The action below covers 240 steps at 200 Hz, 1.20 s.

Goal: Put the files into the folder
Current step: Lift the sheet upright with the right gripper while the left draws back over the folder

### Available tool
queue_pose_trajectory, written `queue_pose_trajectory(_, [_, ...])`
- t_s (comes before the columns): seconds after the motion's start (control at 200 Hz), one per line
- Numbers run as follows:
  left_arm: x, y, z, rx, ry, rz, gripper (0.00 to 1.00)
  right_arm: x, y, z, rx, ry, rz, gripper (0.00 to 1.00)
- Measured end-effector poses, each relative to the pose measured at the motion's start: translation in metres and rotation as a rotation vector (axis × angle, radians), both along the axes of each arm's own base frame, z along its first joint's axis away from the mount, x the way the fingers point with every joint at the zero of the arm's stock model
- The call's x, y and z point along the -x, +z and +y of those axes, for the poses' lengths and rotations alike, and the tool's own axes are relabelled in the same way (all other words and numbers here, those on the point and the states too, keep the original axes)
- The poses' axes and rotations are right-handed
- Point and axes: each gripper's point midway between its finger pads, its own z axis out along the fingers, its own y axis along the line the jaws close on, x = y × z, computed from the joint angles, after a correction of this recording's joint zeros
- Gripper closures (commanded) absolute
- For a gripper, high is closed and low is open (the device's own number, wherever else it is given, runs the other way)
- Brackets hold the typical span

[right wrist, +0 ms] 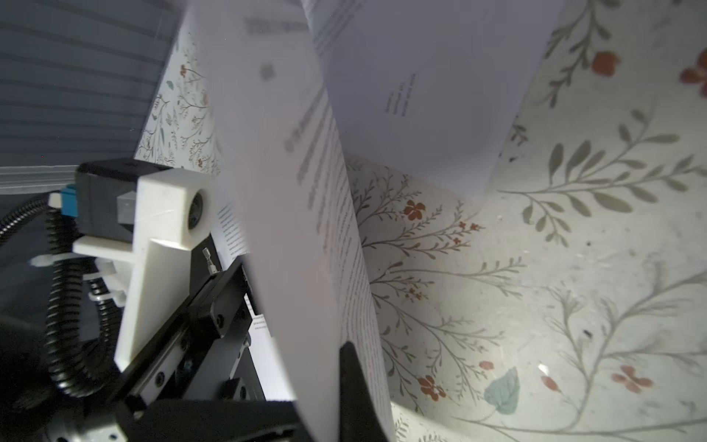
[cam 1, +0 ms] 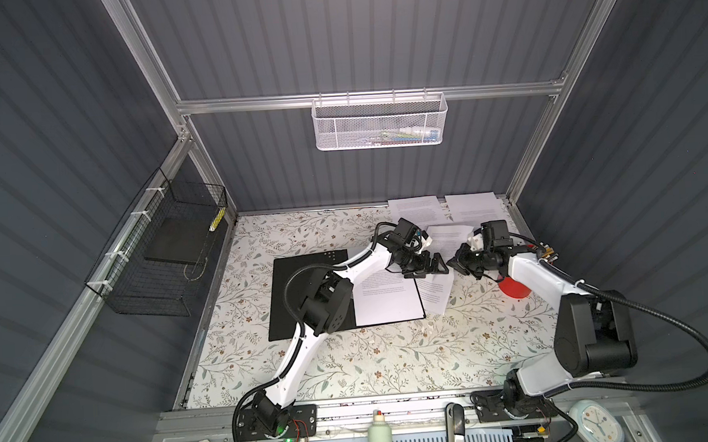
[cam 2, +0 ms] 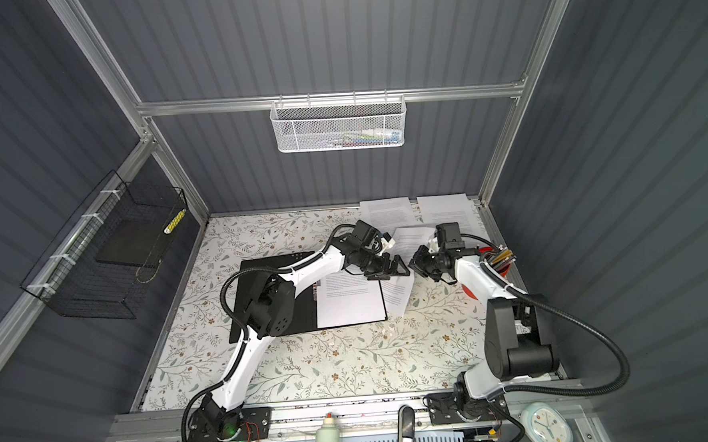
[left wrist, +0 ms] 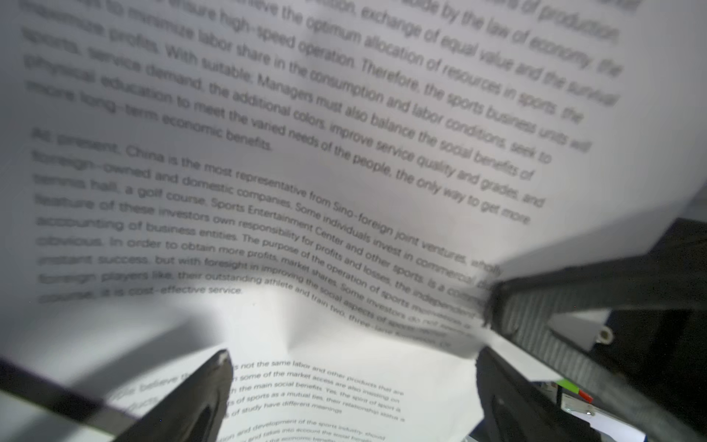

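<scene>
right jaws pinched on a sheet, left jaws wide apart

the jaws of my right gripper (cam 1: 456,262) are closed together on the edge of a lifted sheet (cam 1: 448,235). in the right wrist view one black fingertip (right wrist: 346,346) lies against the printed face of that sheet and the other finger is hidden behind the paper. the jaws of my left gripper (cam 1: 427,268) stand fully apart and clamp nothing. its two fingers (left wrist: 214,382) show at the edge of the left wrist view, with the paper bulging in front of them. i cannot tell whether they touch it.

the lifted sheet is off the table (cam 1: 351,363) and bowed. it rises between my two grippers, which nearly meet tip to tip in both top views, and one end droops toward the table just beside the folder's right edge.

the folder (cam 1: 304,261) lies open and flat on the flowered table, black inside facing up, partly under my left arm. a flat sheet (cam 1: 385,303) lies on its right half, text up, square with the folder's edges.

two more sheets (cam 1: 416,210) lie side by side at the back edge of the table, well apart from the folder, their far ends against the back wall.
</scene>
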Motion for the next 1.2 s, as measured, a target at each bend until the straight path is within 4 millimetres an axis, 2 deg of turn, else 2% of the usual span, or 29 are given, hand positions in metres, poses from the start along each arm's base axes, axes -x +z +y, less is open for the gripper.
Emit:
queue_pose_trajectory(0.06, [0.002,0.03,0.003,0.049,-0.007,-0.065,0.0,0.0,0.017,0.0,0.01,0.017,-0.035,1.0])
queue_pose_trajectory(0.135, [0.004,0.081,0.005,0.134,-0.019,-0.176,0.0,0.0,0.035,0.001,0.021,0.039,-0.067,1.0])
queue_pose_trajectory(0.205, [0.009,0.129,0.011,0.219,-0.023,-0.293,0.0,0.001,0.046,0.0,0.031,0.052,-0.087,1.0])
queue_pose_trajectory(0.275, [0.016,0.168,0.023,0.28,-0.015,-0.403,0.0,0.004,0.055,0.0,0.044,0.063,-0.098,1.0])
queue_pose_trajectory(0.34, [0.022,0.195,0.033,0.315,-0.003,-0.493,0.0,0.005,0.063,-0.001,0.054,0.072,-0.105,1.0])
queue_pose_trajectory(0.42, [0.022,0.213,0.046,0.314,0.03,-0.581,0.0,0.003,0.075,-0.001,0.066,0.083,-0.125,1.0])
queue_pose_trajectory(0.485, [0.015,0.215,0.057,0.272,0.075,-0.632,0.0,0.001,0.084,-0.001,0.074,0.089,-0.139,1.0])
queue_pose_trajectory(0.575, [0.001,0.204,0.08,0.168,0.167,-0.672,0.0,-0.001,0.099,-0.002,0.083,0.097,-0.165,1.0])
queue_pose_trajectory(0.71, [-0.023,0.167,0.146,-0.091,0.381,-0.691,0.0,-0.005,0.126,0.002,0.093,0.116,-0.216,1.0])
queue_pose_trajectory(0.795, [-0.033,0.159,0.19,-0.256,0.512,-0.708,0.0,-0.009,0.143,0.014,0.099,0.15,-0.248,1.0])
queue_pose_trajectory(0.865, [-0.035,0.16,0.223,-0.344,0.592,-0.719,0.0,-0.013,0.156,0.035,0.1,0.202,-0.273,1.0])
queue_pose_trajectory(0.99, [-0.028,0.158,0.265,-0.443,0.658,-0.711,0.0,-0.015,0.166,0.083,0.07,0.326,-0.288,1.0])
queue_pose_trajectory(1.066, [-0.025,0.15,0.276,-0.483,0.658,-0.69,0.0,-0.013,0.166,0.114,0.029,0.408,-0.284,1.0])
queue_pose_trajectory(1.201, [-0.016,0.121,0.286,-0.555,0.626,-0.639,0.0,-0.002,0.167,0.162,-0.062,0.54,-0.266,1.0])
